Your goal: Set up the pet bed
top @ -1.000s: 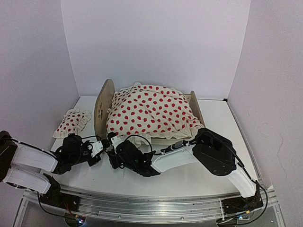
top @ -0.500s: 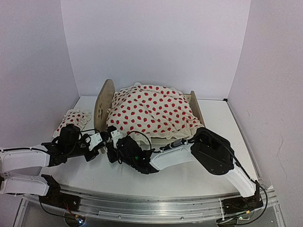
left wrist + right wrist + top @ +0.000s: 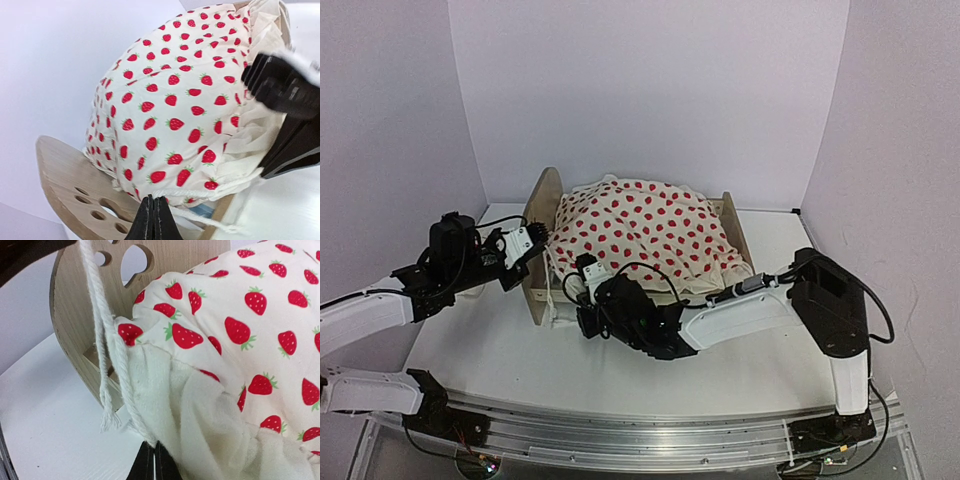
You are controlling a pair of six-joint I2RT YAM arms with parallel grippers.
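From above, the pet bed (image 3: 542, 205) stands at the back middle of the white table (image 3: 500, 370). Its rounded headboard is to the left and its lower footboard to the right. A strawberry-print blanket (image 3: 645, 232) is heaped over it and covers the mattress. The left gripper (image 3: 535, 246) hangs just beside the headboard's near edge. The right gripper (image 3: 578, 283) is at the blanket's near-left corner, its arm lying low across the table in front of the bed. A white cord (image 3: 552, 285) dangles between the two.

The left wrist camera looks across the headboard (image 3: 70, 182) with its round holes, the blanket (image 3: 170, 100) bulging above it. The left gripper (image 3: 153, 219) has its jaws pressed together right under the blanket's hem. I cannot tell whether anything is caught in them. The black bulk of the right arm (image 3: 287, 100) blocks the blanket's right side.

The right wrist camera sits close on the blanket's ruffled edge (image 3: 210, 390), with the headboard (image 3: 80, 305) behind. The cord (image 3: 107, 355) drops along the hem, one frayed end hanging loose. The other strand runs straight into the tips of the right gripper (image 3: 151, 460), whose jaws are closed on it.
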